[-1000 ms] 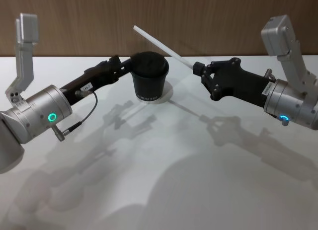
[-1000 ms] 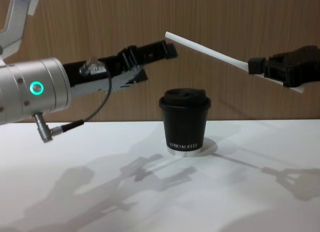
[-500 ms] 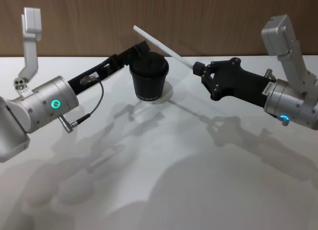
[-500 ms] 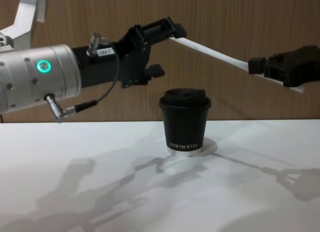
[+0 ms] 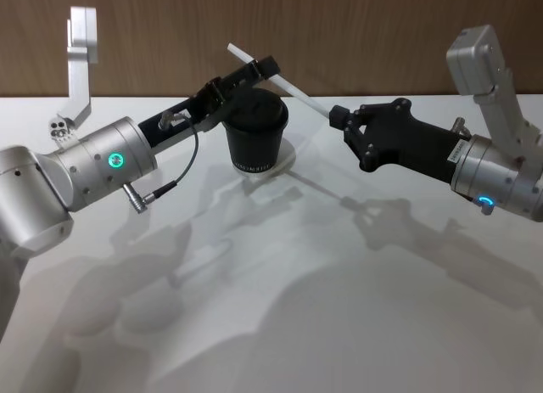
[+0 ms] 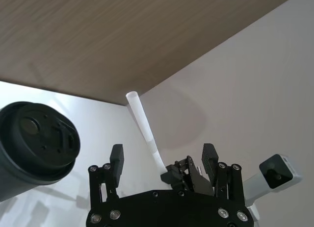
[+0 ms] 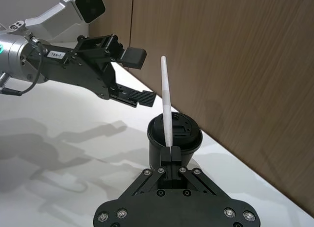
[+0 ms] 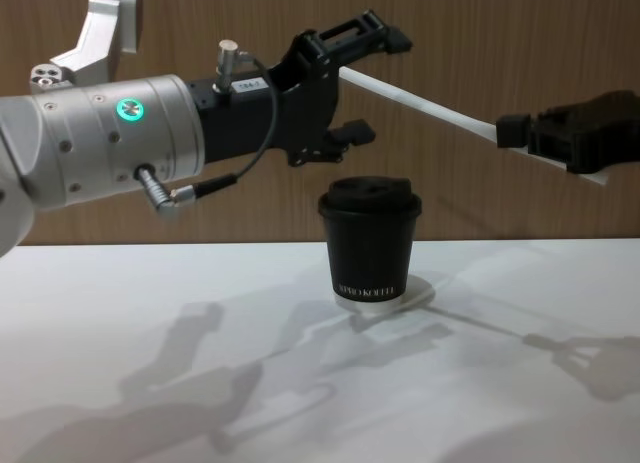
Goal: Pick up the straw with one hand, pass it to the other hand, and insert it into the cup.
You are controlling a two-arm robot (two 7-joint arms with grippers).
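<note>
The white straw [image 5: 293, 92] hangs slanted in the air above the black lidded cup [image 5: 254, 134], which stands upright on the table. My all-black right gripper [image 5: 337, 117] is shut on the straw's lower end [image 7: 166, 99]. My left gripper [image 5: 250, 77], on the silver wrist with the green ring, is open at the straw's free upper end. In the chest view that end [image 8: 430, 108] lies between the left gripper's [image 8: 368, 83] fingers, above the cup [image 8: 370, 243]. In the left wrist view the straw [image 6: 142, 121] runs between both fingers without touching them.
The white table [image 5: 271, 283] has free room in front of the cup. A wooden wall [image 5: 339, 28] stands close behind the cup and both grippers.
My left gripper has risen a little from up and left of the cup and moved right, up to the straw's free end. The right gripper, the straw and the cup have stayed put.
</note>
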